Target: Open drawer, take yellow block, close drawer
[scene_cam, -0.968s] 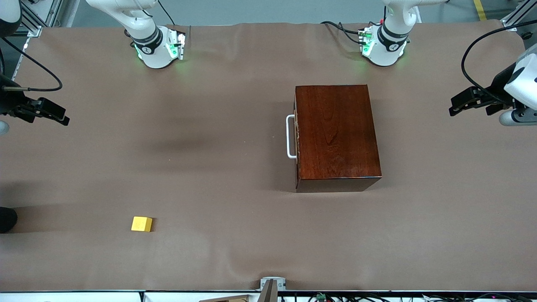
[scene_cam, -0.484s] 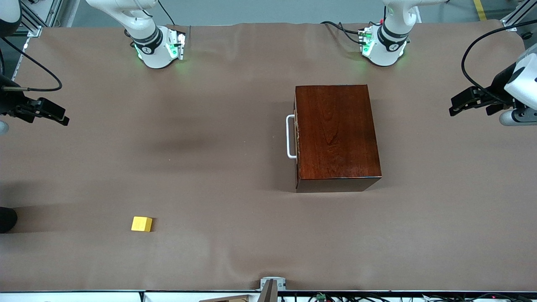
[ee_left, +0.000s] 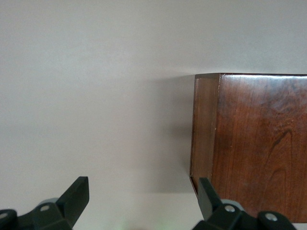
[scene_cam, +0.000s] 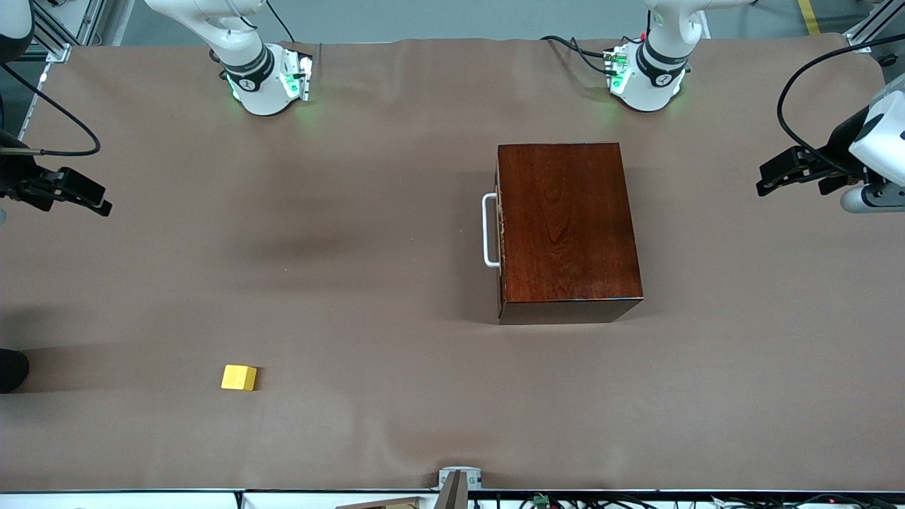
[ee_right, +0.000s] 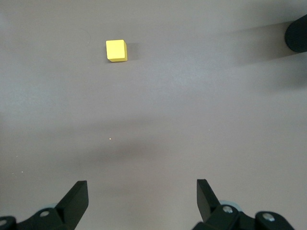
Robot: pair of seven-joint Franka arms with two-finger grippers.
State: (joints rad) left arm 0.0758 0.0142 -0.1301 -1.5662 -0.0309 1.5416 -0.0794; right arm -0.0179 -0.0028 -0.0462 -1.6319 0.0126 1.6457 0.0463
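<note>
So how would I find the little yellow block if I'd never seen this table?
Find the big dark wooden box. From it, look toward the right arm's end of the table and nearer the front camera. The yellow block lies alone on the brown cloth, the only bright, tiny cube there.

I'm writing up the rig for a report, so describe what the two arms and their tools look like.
Both arms are glossy white with black joint bands; their bases glow green, with black cables plugged in beside them. The left tool and the right tool are black, each with two flat, wedge-shaped fingers. A black cable loops along each wrist. The left wrist shows a white and grey housing.
</note>
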